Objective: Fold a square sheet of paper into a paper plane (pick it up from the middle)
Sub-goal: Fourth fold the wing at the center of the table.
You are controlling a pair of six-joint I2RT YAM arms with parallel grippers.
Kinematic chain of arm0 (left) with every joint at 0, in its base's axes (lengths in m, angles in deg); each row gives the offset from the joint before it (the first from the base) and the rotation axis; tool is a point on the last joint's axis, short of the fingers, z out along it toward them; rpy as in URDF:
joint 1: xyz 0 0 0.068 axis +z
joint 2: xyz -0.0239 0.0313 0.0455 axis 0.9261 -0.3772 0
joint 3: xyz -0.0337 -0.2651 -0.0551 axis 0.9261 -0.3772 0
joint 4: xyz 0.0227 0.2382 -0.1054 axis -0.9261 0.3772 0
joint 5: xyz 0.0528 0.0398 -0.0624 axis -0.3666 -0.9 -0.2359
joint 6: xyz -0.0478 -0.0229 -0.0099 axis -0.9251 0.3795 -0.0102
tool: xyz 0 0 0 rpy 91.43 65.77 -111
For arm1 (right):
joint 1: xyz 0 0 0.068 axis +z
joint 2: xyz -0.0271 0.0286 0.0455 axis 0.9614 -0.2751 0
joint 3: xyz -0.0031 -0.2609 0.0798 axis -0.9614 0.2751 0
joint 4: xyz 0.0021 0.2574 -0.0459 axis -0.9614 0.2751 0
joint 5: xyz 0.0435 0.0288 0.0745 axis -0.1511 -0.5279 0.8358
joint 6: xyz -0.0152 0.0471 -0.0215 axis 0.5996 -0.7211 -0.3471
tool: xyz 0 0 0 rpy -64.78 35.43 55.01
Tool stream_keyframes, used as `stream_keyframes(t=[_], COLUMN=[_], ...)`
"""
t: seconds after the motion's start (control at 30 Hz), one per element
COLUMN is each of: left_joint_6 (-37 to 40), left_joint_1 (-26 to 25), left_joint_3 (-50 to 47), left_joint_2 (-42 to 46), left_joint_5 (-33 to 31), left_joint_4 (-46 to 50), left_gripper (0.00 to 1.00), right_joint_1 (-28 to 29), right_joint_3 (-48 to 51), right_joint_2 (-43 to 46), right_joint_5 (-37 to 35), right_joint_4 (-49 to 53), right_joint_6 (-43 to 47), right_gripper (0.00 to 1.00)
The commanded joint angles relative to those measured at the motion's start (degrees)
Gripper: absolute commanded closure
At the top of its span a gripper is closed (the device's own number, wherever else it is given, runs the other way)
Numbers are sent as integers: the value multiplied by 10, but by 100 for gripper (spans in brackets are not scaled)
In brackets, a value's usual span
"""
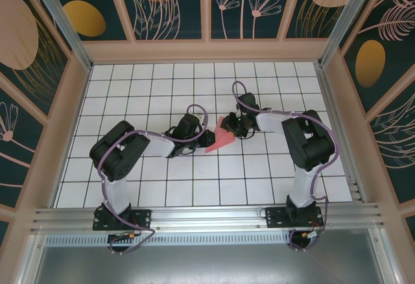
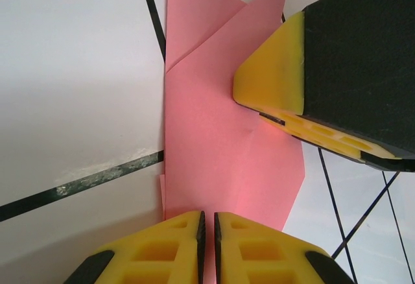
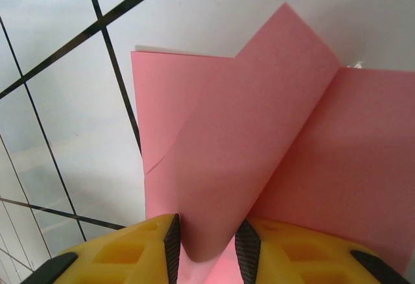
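— Near the middle of the white gridded board (image 1: 162, 89), what is the condition of the workpiece?

— The pink sheet of paper (image 1: 220, 140) lies partly folded between the two arms, with one pointed corner toward the near left. A raised flap (image 3: 259, 135) stands up off the flat layer.

— State of each claw?

— The right gripper (image 3: 207, 242) is closed on the base of that flap. The paper curls up between its pads and keeps the jaws slightly apart. The left gripper (image 2: 207, 218) has its jaws drawn almost together, with only a thin slit between them, and its tips are at one edge of the sheet. Whether it nips that edge cannot be told.

— Failure modes from here?

— Three, as a judgement:
1. If the right gripper pulls the flap across while the flat layer is not pinned, the whole sheet is likely to slide and the crease will land off the centre line.
2. If the pinch is dragged sideways, the thin paper may crumple or tear at the pads.
3. If the flap is released too soon, it may spring back and leave a soft, rounded fold.
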Motion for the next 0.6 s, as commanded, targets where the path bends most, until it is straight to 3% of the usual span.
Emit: stream_keyframes(t=[0.0, 0.33, 0.57], left_joint_6=[9, 8, 10], left_joint_1=[-4, -4, -3], left_joint_3=[9, 12, 24], left_joint_2=[-3, 16, 23], left_joint_5=[-3, 6, -2], left_joint_4=[23, 36, 41], left_gripper=[85, 85, 84], right_joint_1=[-5, -3, -2], right_joint_3=[29, 39, 39], right_joint_2=[-76, -77, -82], right_joint_5=[-92, -104, -115], right_joint_4=[75, 82, 90], right_joint_6=[23, 31, 38], right_gripper=[65, 67, 63])
